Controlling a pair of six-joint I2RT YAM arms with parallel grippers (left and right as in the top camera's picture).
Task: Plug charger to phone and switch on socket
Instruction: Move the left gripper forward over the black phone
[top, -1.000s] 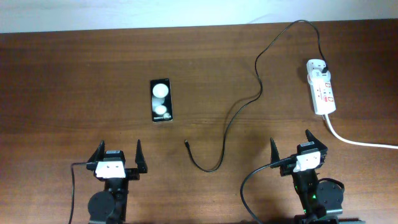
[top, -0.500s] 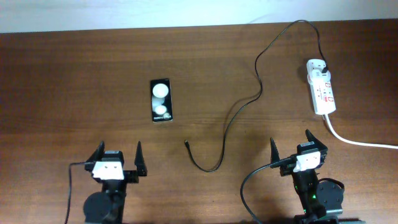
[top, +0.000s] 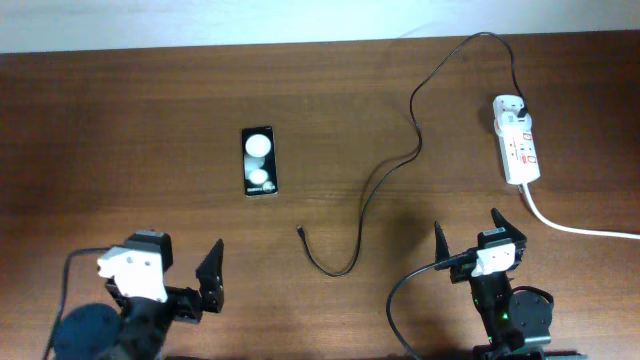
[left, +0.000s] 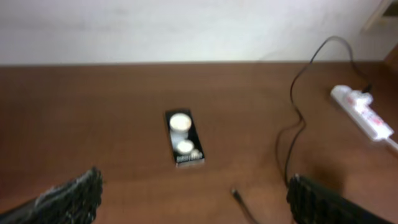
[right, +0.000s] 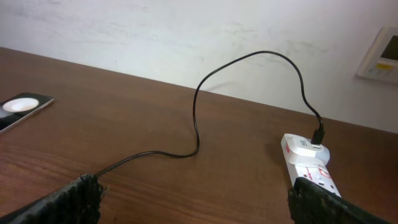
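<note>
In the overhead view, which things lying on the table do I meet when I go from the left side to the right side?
phone → charger's connector tip → socket. The rest of the cable stretches from the tip to the socket, so it has no single place.

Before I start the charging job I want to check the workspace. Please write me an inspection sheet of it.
Surface: brown wooden table.
Job's things: phone flat, screen up; socket at far right; charger plugged into the socket, its tip loose on the table, apart from the phone.
Clutter: nothing seen.
Grippers: left gripper open, empty; right gripper open, empty.
Cables: charger winds across the table; white cord leaves the socket rightward.
Surroundings: white wall behind the table.
</note>
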